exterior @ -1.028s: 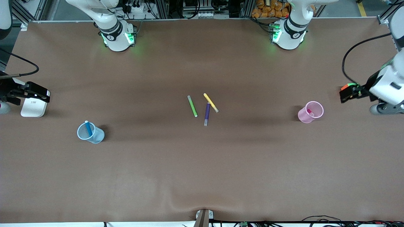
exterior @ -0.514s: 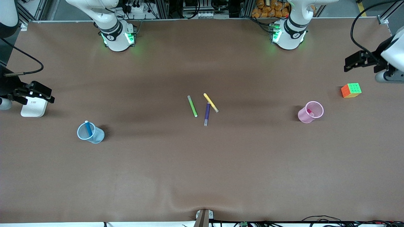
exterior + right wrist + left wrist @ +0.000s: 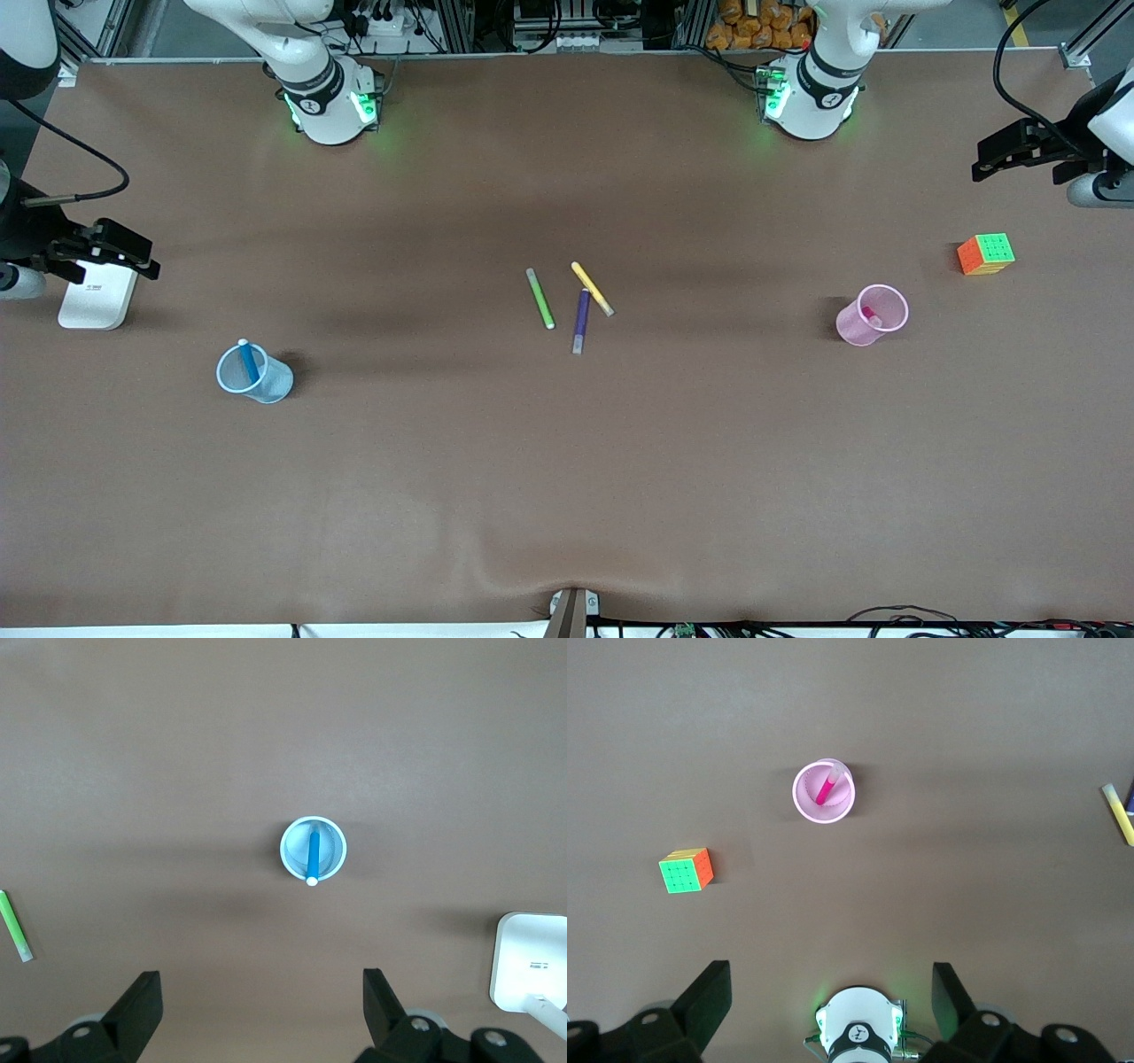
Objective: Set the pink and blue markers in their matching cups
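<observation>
The blue marker [image 3: 249, 361] stands tilted in the pale blue cup [image 3: 257, 379] toward the right arm's end of the table; both show in the right wrist view, marker [image 3: 313, 857] in cup [image 3: 290, 855]. The pink marker [image 3: 868, 313] leans inside the pale pink cup [image 3: 856, 328] toward the left arm's end; in the left wrist view the marker [image 3: 826, 787] is in the cup [image 3: 804, 804]. My left gripper [image 3: 988, 155] is open and empty, high at that end of the table [image 3: 831, 1001]. My right gripper [image 3: 133, 257] is open and empty over a white box [image 3: 263, 1005].
Green [image 3: 539, 299], yellow [image 3: 592, 288] and purple [image 3: 581, 321] markers lie at the table's middle. A colour cube [image 3: 985, 253] sits farther from the front camera than the pink cup. The white box [image 3: 93, 301] sits at the right arm's end of the table.
My left gripper rose away from over the colour cube, which is now uncovered, and drew toward the table's end. My right gripper shifted slightly over the white box. Markers and cups have not moved.
</observation>
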Robot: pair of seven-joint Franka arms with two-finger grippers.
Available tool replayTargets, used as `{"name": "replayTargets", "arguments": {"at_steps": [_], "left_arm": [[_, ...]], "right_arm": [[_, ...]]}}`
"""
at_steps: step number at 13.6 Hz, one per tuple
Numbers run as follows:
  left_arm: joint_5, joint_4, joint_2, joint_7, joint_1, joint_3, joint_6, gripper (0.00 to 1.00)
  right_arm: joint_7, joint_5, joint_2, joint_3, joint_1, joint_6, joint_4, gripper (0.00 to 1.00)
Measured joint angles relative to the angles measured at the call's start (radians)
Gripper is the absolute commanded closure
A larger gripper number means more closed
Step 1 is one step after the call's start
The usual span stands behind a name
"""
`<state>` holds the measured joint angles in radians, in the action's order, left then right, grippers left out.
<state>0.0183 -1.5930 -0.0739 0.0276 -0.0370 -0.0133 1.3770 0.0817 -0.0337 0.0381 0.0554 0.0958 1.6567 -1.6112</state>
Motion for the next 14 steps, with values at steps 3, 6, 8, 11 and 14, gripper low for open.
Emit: {"name": "replayTargets", "arguments": {"at_steps": [3, 6, 8, 11, 14], "left_arm": [[0.0, -0.004, -0.003, 0.0, 0.0, -0.001, 0.018, 0.0], [0.0, -0.004, -0.004, 0.0, 0.0, -0.004, 0.028, 0.0], [0.0, -0.003, -0.004, 0.0, 0.0, -0.004, 0.029, 0.0], [0.0, -0.003, -0.003, -0.007, 0.001, -0.005, 0.03, 0.0], [0.0, -0.003, -0.003, -0.009, 0.002, -0.008, 0.03, 0.0]], "right_arm": [[0.0, 0.0, 0.0, 0.0, 0.0, -0.009, 0.0, 0.0], [0.0, 0.0, -0.001, -0.005, -0.001, -0.023, 0.0, 0.0], [0.002, 0.0, -0.001, -0.027, -0.011, -0.026, 0.0, 0.0], [0.002, 0.0, -0.001, -0.043, -0.022, -0.031, 0.0, 0.0], [0.002, 0.0, -0.001, -0.045, -0.025, -0.032, 0.0, 0.0]]}}
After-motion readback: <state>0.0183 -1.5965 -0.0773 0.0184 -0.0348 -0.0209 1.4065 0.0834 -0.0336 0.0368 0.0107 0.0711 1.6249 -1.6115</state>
